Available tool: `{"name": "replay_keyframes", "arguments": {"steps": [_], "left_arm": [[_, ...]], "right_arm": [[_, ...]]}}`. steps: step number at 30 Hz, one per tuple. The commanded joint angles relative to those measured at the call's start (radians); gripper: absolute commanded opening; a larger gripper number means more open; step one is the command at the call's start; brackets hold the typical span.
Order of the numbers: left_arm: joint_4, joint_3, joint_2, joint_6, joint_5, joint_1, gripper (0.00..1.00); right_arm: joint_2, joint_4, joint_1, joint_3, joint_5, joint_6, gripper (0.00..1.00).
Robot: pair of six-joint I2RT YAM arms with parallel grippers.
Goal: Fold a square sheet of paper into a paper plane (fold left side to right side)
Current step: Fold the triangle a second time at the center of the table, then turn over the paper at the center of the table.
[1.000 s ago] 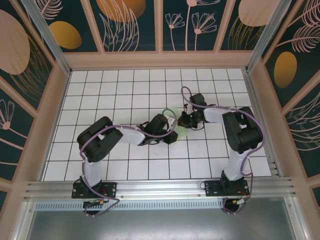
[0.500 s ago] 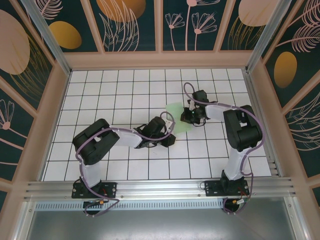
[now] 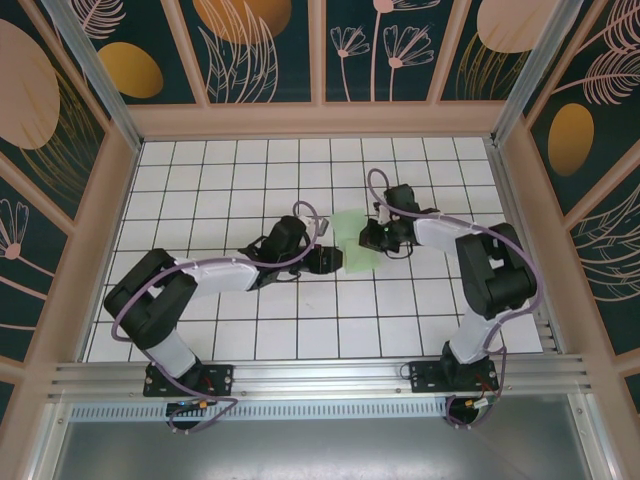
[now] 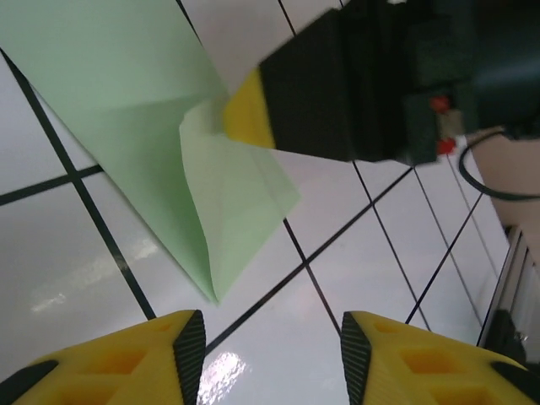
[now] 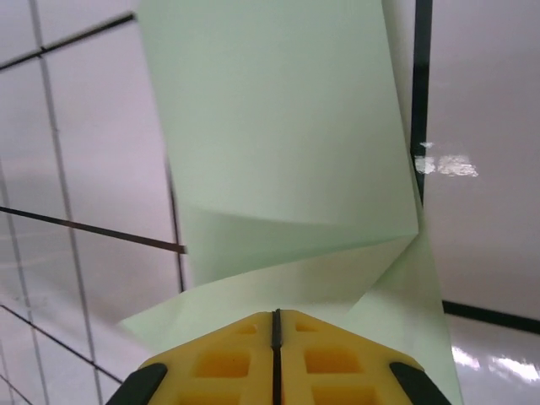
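Since a second ago, saw the left arm [image 3: 215, 272] stretched out flatter across the white grid table [image 3: 200, 180], with its elbow dropped toward the near-left and its gripper carried a little toward the far side, alongside the paper's left edge. Saw the right arm [image 3: 490, 270] shifted only slightly.

Found the square sheet of paper [image 3: 352, 240] near the table's middle, between the two grippers. Found it already creased into a smaller pale green shape, long axis running far to near and leaning slightly right at the near end.

Found the left gripper [image 3: 330, 260] just beside the sheet's near-left edge, jaws parted about halfway, with nothing but bare tile between the yellow fingers [image 4: 126, 363]. Found the right gripper [image 3: 372, 237] on the sheet's right edge, jaws closed tight with only a thin seam showing from its own wrist, apparently pinching a raised layer of paper there.

Noted, from the left wrist, a folded flap [image 4: 240, 194] lying ahead of the open jaws and a touch left of their centre line. Saw its sharp corner aimed back at the gap, not yet between the fingers. Judged the left gripper the nearer to that free corner, needing only a short straight advance to take it. Judged the fold from there to run toward the right gripper.
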Motion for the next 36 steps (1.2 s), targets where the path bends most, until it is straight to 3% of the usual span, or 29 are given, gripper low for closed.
{"name": "replay_keyframes", "arguments": {"steps": [1, 9, 17, 28, 32, 36], "left_arm": [[0.065, 0.041, 0.042, -0.071, 0.048, 0.008, 0.55], [0.14, 0.144, 0.192, -0.094, 0.106, 0.012, 0.59], [-0.033, 0.277, 0.294, -0.048, -0.018, 0.02, 0.58], [-0.089, 0.248, 0.22, -0.017, -0.1, 0.032, 0.63], [-0.091, 0.272, 0.256, -0.015, -0.047, 0.034, 0.68], [-0.048, 0.284, 0.286, -0.022, -0.003, 0.035, 0.62]], "right_arm": [[-0.103, -0.05, -0.015, 0.021, 0.016, -0.006, 0.13], [-0.238, -0.066, -0.061, -0.066, 0.087, -0.017, 0.24], [-0.308, -0.024, -0.07, -0.161, 0.064, -0.003, 0.27], [-0.304, -0.015, -0.074, -0.171, 0.064, -0.008, 0.27], [-0.293, 0.0, -0.075, -0.174, 0.037, -0.004, 0.28], [-0.29, 0.02, -0.075, -0.184, 0.016, 0.006, 0.31]]}}
